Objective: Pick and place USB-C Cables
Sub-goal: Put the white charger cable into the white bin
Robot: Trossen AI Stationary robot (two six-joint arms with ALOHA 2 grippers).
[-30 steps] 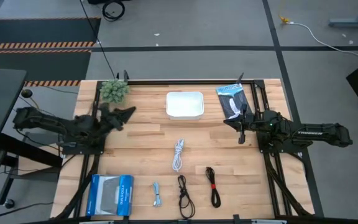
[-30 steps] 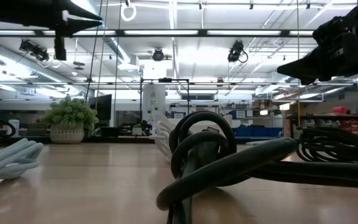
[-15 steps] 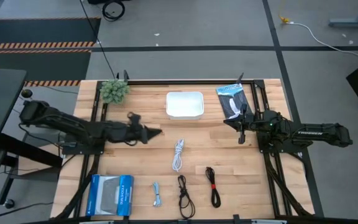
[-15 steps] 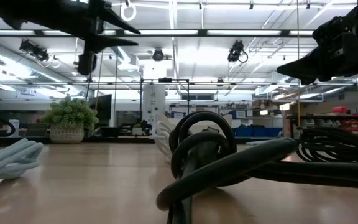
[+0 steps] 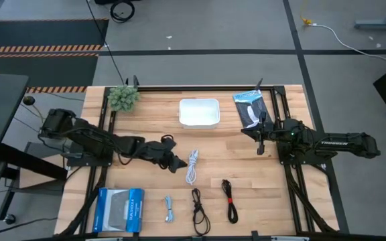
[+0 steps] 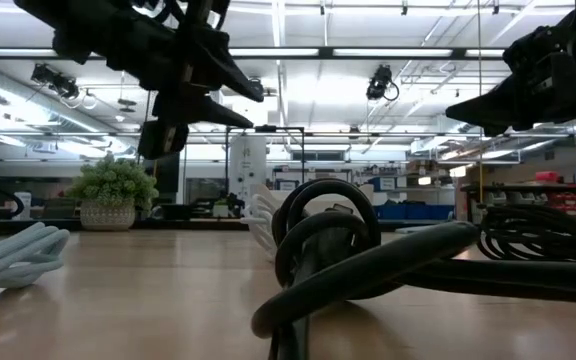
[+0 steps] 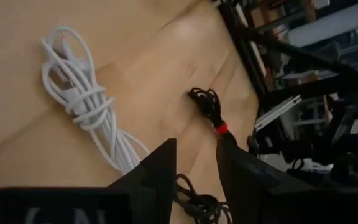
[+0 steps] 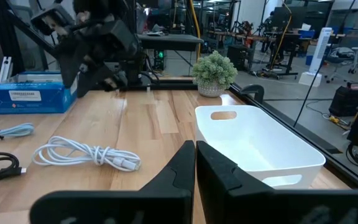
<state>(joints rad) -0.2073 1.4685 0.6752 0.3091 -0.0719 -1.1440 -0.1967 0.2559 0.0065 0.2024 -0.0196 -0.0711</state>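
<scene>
The wooden table (image 5: 153, 134) carries everything, with a dark arm at each side. A white bin (image 5: 199, 112) stands at the middle of the far edge, a small potted plant (image 5: 124, 98) at the far left corner, a black-and-white packet (image 5: 250, 108) at the far right corner, and a blue box (image 5: 118, 209) at the near left corner.

The left arm stretches across the table from the left, low over the boards. The left gripper (image 5: 176, 163) sits just left of the white cable (image 5: 192, 166), apart from it; in the left wrist view its fingers (image 7: 160, 168) stand a little apart with a narrow gap and nothing between them. The right arm waits at the right edge, the right gripper (image 5: 261, 137) near the packet, its fingers pressed together in the right wrist view and holding nothing.

The white cable lies at mid-table, in front of the bin, a long thin bundle whose long axis runs from the far edge toward the near edge, tilted slightly. Nearer the front edge three more cables lie in a row, each with its long axis running far to near. The black cable with a red band (image 5: 229, 200) is rightmost, the plain black cable (image 5: 199, 211) just left of it, and the small pale grey cable (image 5: 169, 209) is leftmost, beside the blue box.
</scene>
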